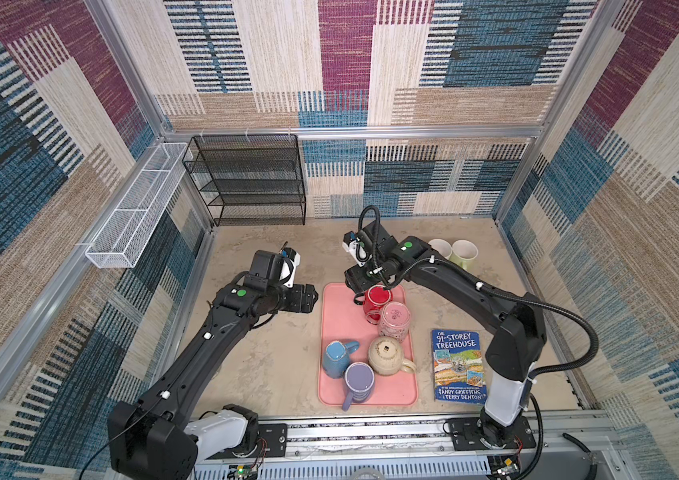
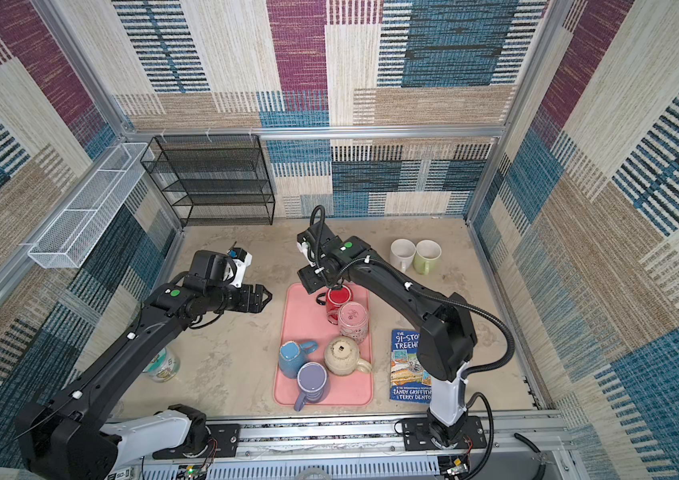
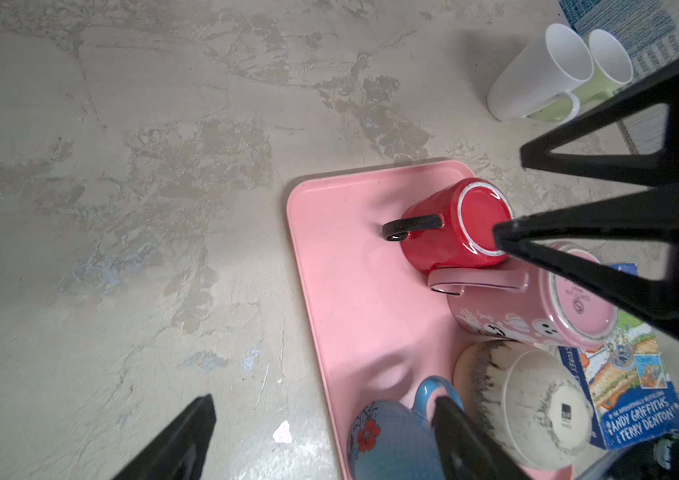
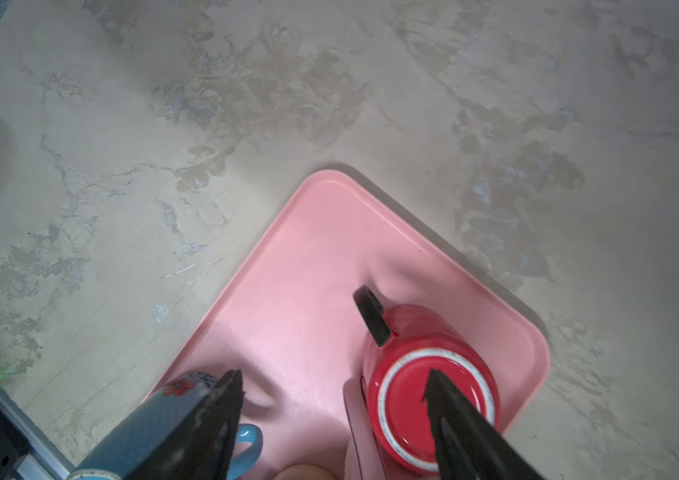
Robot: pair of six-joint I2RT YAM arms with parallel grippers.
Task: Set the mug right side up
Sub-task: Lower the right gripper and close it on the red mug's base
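Red mug (image 1: 376, 300) is sitting upside down (base up, black handle sticking out sideways) at the far end of the pink tray (image 1: 337, 332), w/ the pink mug (image 1: 395, 319) pressing right beside it. R tool (image 4: 334, 374) is hanging directly over it, jaws spread wide and holding nothing: one fingertip over the mug's base, the other over bare tray. R arm is reaching in from the right, wrist bending down. L tool (image 3: 323, 400) is hovering above the surface (image 1: 254, 365) just off the tray's left edge, also wide, empty.
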